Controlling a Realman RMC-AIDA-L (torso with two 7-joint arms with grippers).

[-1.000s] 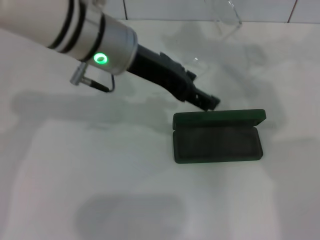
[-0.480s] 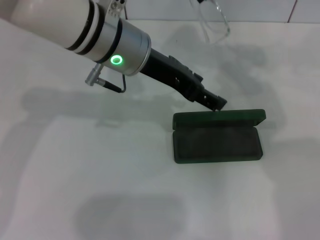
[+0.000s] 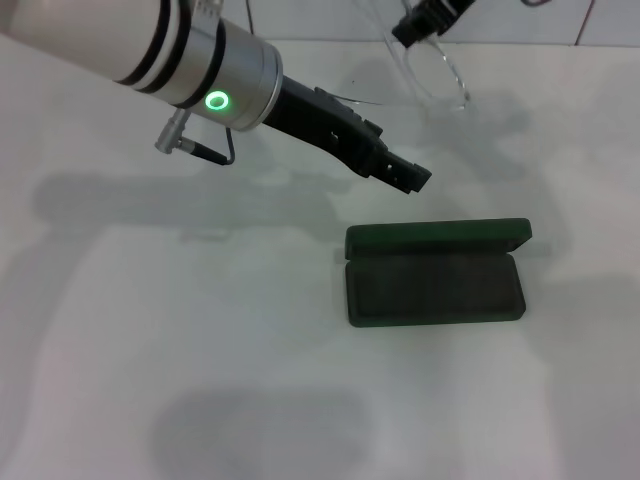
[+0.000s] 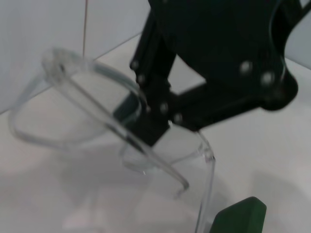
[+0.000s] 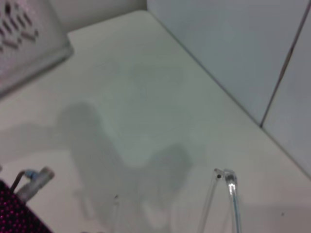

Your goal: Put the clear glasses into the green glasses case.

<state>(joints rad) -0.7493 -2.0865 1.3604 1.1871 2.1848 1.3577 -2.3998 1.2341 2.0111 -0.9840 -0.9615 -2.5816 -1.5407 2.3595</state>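
White tabletop with a tiled wall behind it, pretty bare otherwise.

Head view: the green glasses case [image 3: 435, 274] lies open on the table, lid tipped back, dark lining up, nothing in it. The right gripper [image 3: 432, 17] comes in at the top edge with the clear glasses [image 3: 428, 75] hanging below its fingertips, well above the table and on the far side of the case. The left gripper [image 3: 408, 178] hovers just off the case's back corner, between the glasses and the case. It's not holding anything, though I can't really tell from here whether its tip is open or closed up.

Left wrist view: the right gripper [image 4: 160, 127] is pinched shut on the clear glasses [image 4: 87, 104] at the frame, lens to one side, arms [image 4: 206, 184] trailing down. A corner of the case [image 4: 240, 218] peeks in below.

Right wrist view: only the tips of the glasses' arms [image 5: 231, 191] show over the table [image 5: 146, 97]. No fingers visible.

Doing this well, I reckon: bring the glasses over the tray, line the lens up with the case's long side, lower slowly. Those arms look unfolded, so they could snag the rim or lid. The left arm should probably clear off too.

Hard to make out: the glasses nearly vanish against the white, and the right gripper is cut off in the head view.
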